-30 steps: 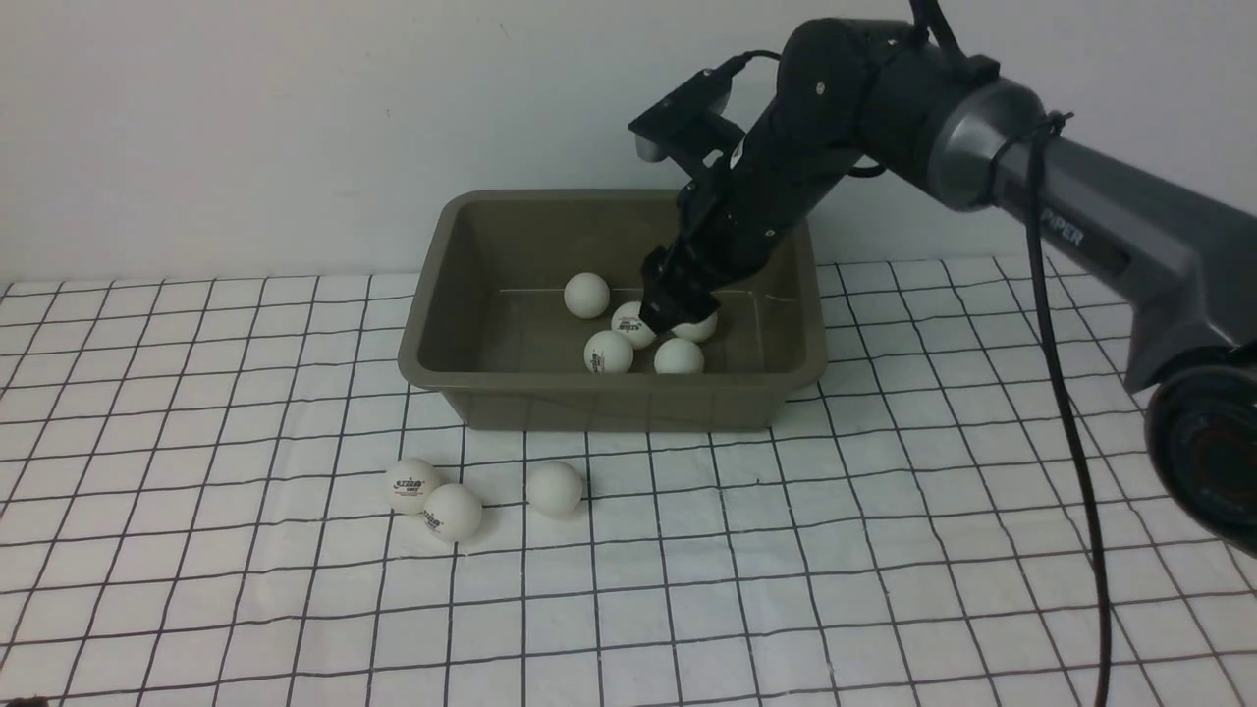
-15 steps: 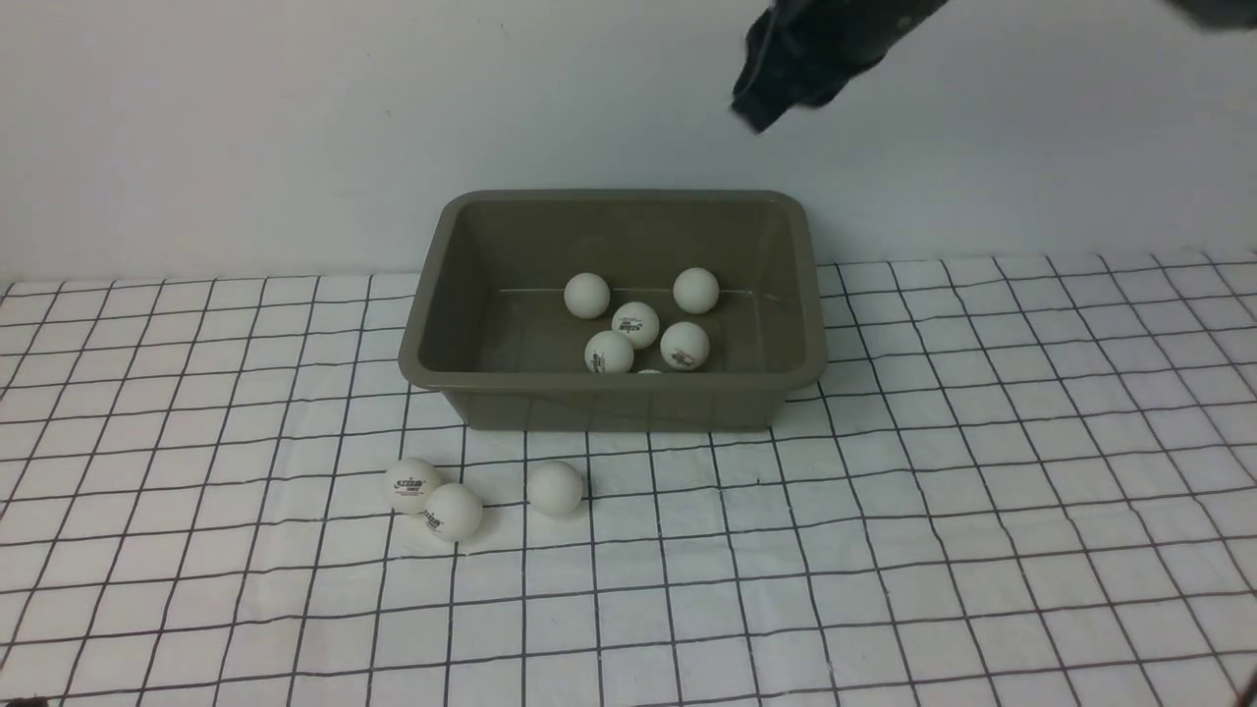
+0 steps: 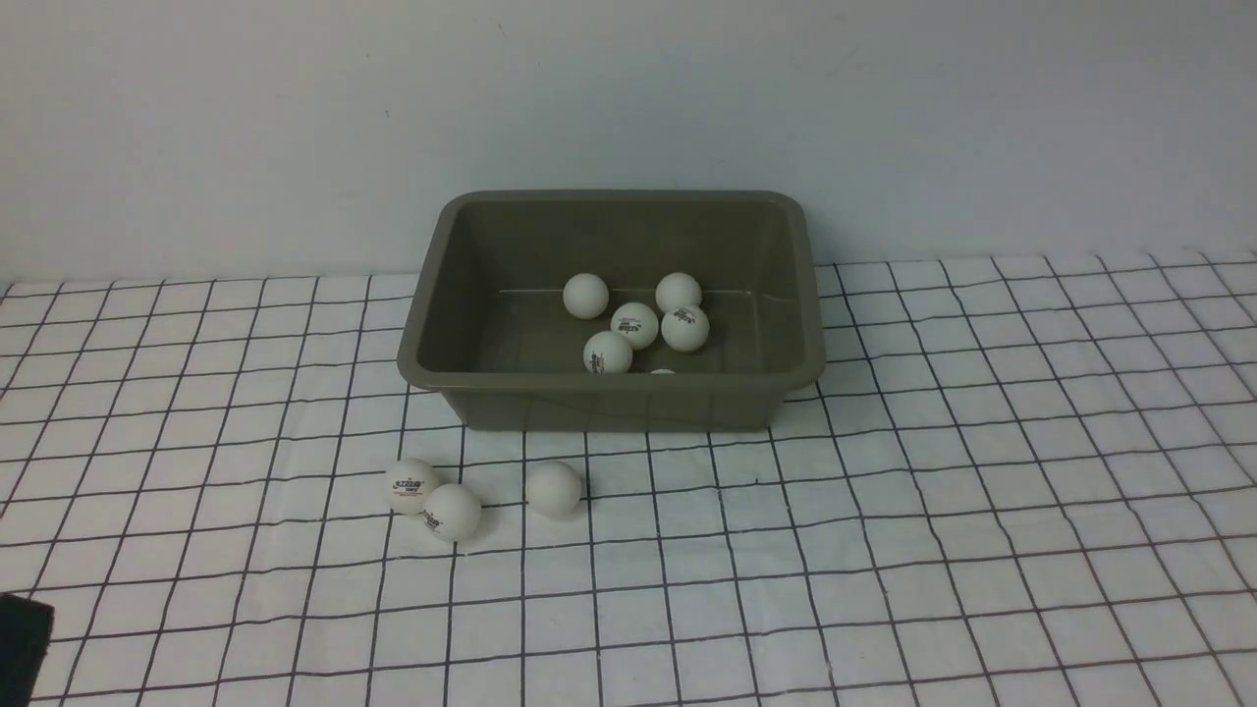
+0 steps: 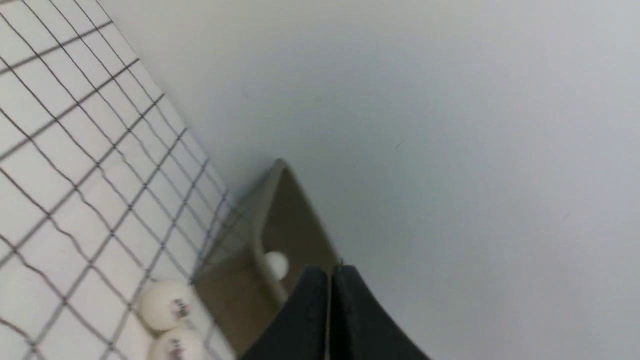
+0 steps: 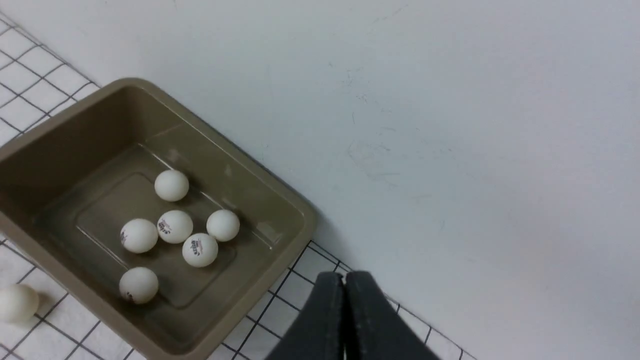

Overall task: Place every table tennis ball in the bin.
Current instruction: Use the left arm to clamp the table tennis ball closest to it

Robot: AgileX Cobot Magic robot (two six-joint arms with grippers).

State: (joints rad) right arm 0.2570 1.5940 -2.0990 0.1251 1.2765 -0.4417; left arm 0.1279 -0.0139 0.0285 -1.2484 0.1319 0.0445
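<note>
**Front view.**
- Bin (image 3: 609,405): far centre of the desk (image 3: 982,511), its back close to the wall (image 3: 196,118). That spot is probably within reach of either arm.
- Balls in the bin: six. Five sit clustered on its floor (image 3: 634,325), and one shows only as a sliver behind the near wall (image 3: 662,371). The sloping walls likely gather them toward the middle.
- Balls on the desk: three, just near of the bin and left of its centre. Two are touching (image 3: 412,486) (image 3: 453,512) and the third is apart to their right (image 3: 554,488). These have not yet been binned.
- Dark shape (image 3: 22,638): at the near left edge. It may be part of the left arm, but too little shows to tell.
- No arm is over the bin.

**Left wrist view.**
- Left fingers (image 4: 310,315): pressed together with nothing between them, raised and facing the bin's corner (image 4: 280,200).
- One ball shows inside the bin (image 4: 276,264). Two of the desk balls lie just outside it (image 4: 165,305).
- Judgement: this arm is the better placed for those balls.

**Right wrist view.**
- Right fingers (image 5: 325,315): closed and empty, held high beyond the bin's far right corner (image 5: 300,220).
- All six binned balls are countable (image 5: 175,226). One desk ball is at the frame edge (image 5: 17,302).
</note>
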